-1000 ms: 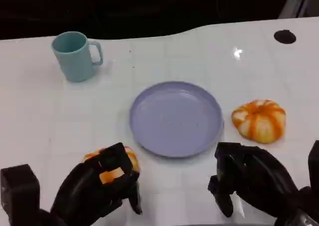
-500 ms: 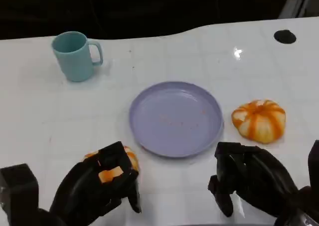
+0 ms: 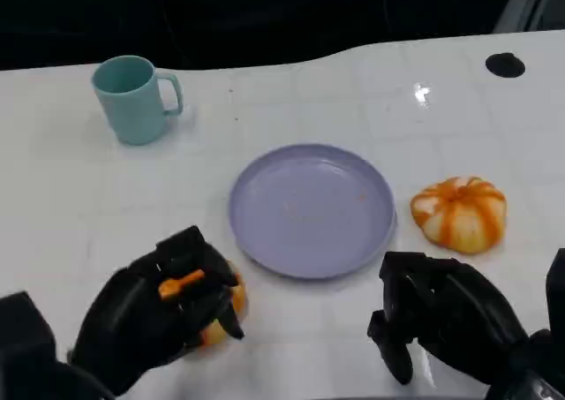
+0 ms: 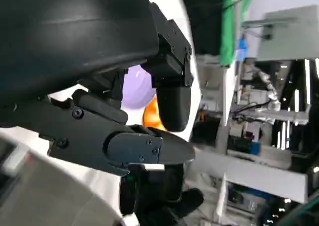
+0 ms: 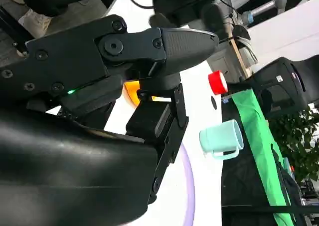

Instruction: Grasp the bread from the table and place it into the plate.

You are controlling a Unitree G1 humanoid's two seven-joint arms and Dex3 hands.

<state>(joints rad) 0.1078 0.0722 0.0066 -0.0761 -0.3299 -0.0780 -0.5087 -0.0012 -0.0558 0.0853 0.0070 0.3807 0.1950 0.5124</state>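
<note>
A teal mug stands at the far left of the white table. Nearer, the left hand opens above a piece of bread on the tabletop, just left of the purple plate. Right of the plate lies a second, striped bread. The right hand hovers with fingers curled, holding nothing.

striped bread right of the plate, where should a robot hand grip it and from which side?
Grip the striped bread across its rounded sides, coming down from above. It is a low dome lying flat on the table, with free space all around, apart from the plate.
</note>
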